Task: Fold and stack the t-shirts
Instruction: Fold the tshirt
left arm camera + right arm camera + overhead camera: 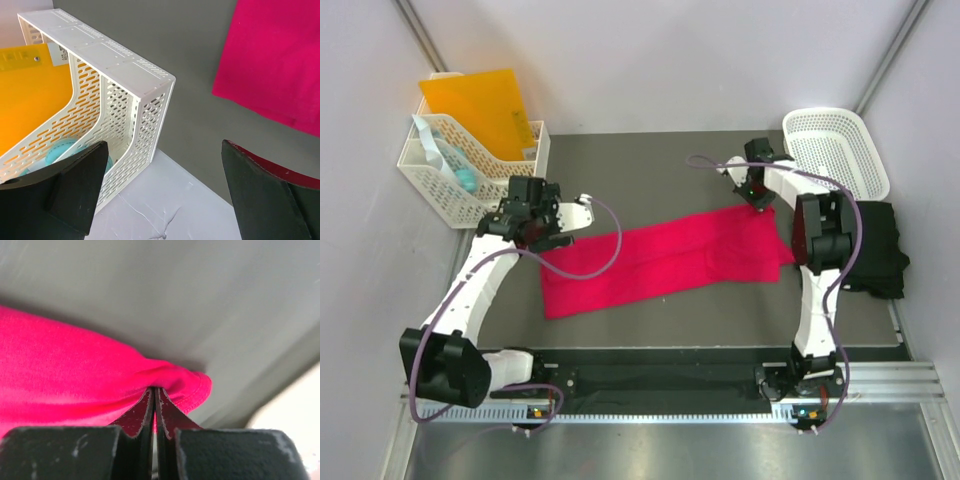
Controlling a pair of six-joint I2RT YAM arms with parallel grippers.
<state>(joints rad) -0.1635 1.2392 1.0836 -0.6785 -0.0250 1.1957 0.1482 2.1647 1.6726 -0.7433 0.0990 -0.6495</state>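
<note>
pink-red t-shirt [660, 262] lies flat on the grey mat [650, 165], spread as a long band slanting from near-left to far-right. all places below are rel. to that shirt.

r gripper [154, 390] is at the shirt's far-right corner, jaws pinched tight on the hem. its wrist view shows the cloth humped up over the closed tips, w/ a small fold raised off the mat.

l gripper [164, 146] hovers just off the shirt's left end, on the far side, jaws spread wide w/ nothing btw them. in its wrist view the shirt's edge shows at upper right, clear of both fingers.

black t-shirt [880, 245] sits right of the shirt's right end as a dark bundle, w/ the r arm [820, 260] btw the two. can't tell how neatly it's folded.

white slotted file basket [470, 185] stands far-left of the shirt, beyond the l gripper. it holds an orange folder [480, 100] and smth teal that's too hidden to name. white oval basket [838, 150] lies beyond the shirt's right end, on the far side, near the r gripper but apart from it.
</note>
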